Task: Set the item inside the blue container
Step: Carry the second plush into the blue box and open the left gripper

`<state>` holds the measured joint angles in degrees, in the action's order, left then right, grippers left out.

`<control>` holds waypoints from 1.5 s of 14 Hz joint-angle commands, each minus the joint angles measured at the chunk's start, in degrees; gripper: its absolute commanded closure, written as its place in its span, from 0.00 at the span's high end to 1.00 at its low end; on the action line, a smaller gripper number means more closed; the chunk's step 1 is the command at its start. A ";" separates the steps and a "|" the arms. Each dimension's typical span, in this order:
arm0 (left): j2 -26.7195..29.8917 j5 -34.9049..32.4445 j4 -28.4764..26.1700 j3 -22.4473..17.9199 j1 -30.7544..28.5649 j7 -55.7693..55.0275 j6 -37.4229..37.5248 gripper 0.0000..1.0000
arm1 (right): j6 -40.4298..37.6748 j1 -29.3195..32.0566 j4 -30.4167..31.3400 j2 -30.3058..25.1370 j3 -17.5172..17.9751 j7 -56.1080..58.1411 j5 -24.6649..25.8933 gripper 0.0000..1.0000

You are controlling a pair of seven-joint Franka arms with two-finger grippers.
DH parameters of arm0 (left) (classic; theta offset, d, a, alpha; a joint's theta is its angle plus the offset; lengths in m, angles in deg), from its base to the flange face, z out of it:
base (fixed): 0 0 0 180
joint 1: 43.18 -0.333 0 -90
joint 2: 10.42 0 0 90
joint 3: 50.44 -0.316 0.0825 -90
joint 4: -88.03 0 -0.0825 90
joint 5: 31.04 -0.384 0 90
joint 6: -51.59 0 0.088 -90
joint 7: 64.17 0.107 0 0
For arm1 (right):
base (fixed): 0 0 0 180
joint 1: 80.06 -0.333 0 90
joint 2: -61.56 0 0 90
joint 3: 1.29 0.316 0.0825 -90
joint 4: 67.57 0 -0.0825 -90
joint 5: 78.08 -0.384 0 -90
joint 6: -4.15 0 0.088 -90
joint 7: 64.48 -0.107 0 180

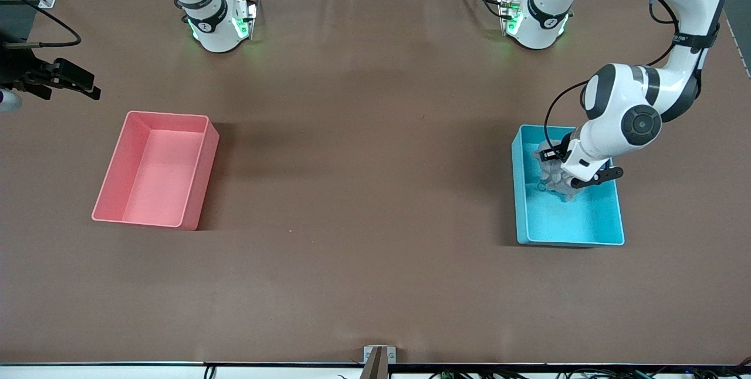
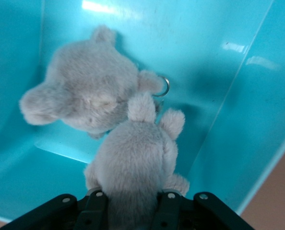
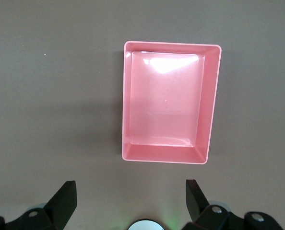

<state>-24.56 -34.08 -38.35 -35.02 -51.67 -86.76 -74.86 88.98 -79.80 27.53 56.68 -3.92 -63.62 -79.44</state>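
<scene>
L wrist view shows left gripper (image 2: 131,207) clamping grey plush (image 2: 133,163) in blue container (image 2: 238,120) (keyring (image 2: 163,87) visible); right gripper (image 3: 131,199) waits, fingers wide, empty.

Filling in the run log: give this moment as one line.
left gripper: shut on grey plush toy, inside light blue plastic bin | right gripper: open, waiting above pink plastic bin

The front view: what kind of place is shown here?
Probably a robotics lab bench: two white arms bolted to a brown-covered table, with only a pink plastic bin and a light blue plastic bin, where the left gripper holds a grey plush toy.
</scene>
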 commanded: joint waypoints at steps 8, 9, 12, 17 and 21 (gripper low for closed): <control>-2.12 -0.30 2.45 0.23 -0.22 0.71 -3.45 0.93 | -7.67 0.18 -6.06 -0.74 -0.01 0.29 -0.93 1.00; -0.81 -0.30 3.16 0.23 -0.39 0.71 -3.10 1.00 | -8.71 0.18 -6.50 -0.83 0.08 0.20 -0.93 1.00; 2.36 -0.12 7.97 0.23 -0.48 0.89 3.81 1.00 | -8.99 0.70 -7.29 -0.65 -0.10 0.82 -0.84 1.00; 4.29 1.19 21.86 0.23 -0.74 5.98 22.70 1.00 | -7.50 0.09 -8.18 0.23 -0.01 0.55 -1.02 1.00; 11.31 6.55 28.03 0.14 -4.34 13.53 32.73 1.00 | -6.09 -0.35 -7.30 0.23 0.25 0.64 -0.93 1.00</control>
<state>-17.30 -30.12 -12.27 -35.06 -54.02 -76.99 -46.79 82.50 -80.03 20.04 57.00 -3.68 -63.58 -79.51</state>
